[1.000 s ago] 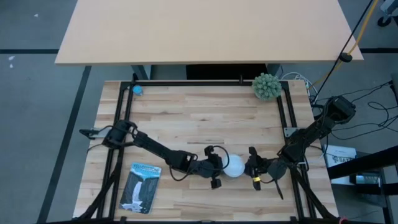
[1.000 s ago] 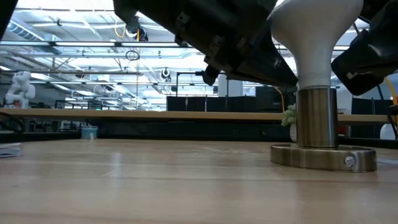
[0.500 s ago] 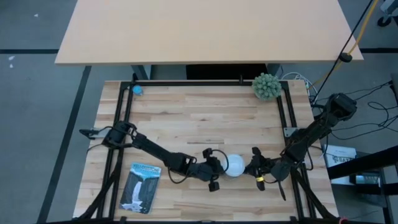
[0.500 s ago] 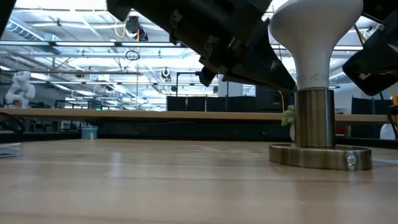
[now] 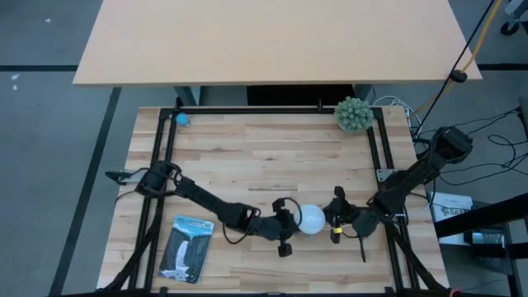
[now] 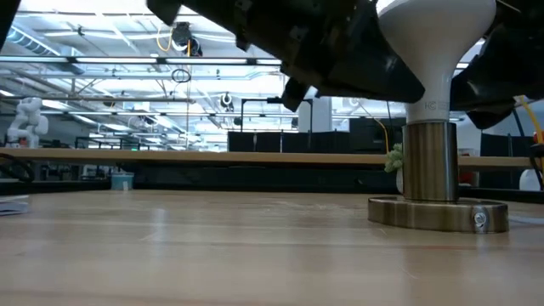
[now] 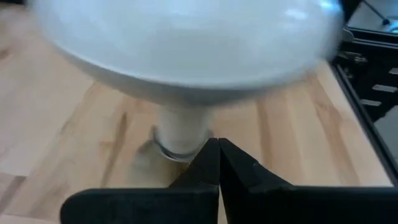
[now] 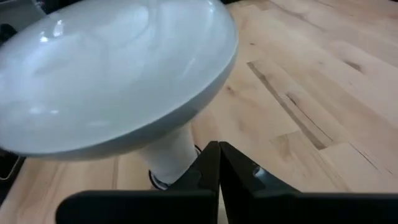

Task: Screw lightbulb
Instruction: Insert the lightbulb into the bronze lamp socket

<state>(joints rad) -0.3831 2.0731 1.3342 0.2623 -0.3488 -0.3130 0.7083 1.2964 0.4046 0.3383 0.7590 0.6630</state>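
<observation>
The white frosted lightbulb [image 5: 311,219] with its pale grey neck stands upright in a round brass-coloured metal socket base [image 6: 439,212] on the pale wooden worktop [image 5: 264,157]. It sits directly between the left pincer [image 5: 285,227] and the right pincer [image 5: 337,219]. Each wrist view shows that pincer's dark fingers clenched together, empty, just beside the bulb.

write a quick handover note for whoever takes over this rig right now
Left tool: shut, empty, pressed close against the lightbulb's left side.
Right tool: shut, empty, close on its right side.
Lightbulb: upright in the metal socket base on the table, well back from the front edge.
Done: bulb seated in the socket.
Left: cannot tell whether it is fully tight; check that before backing both arms off.
</observation>
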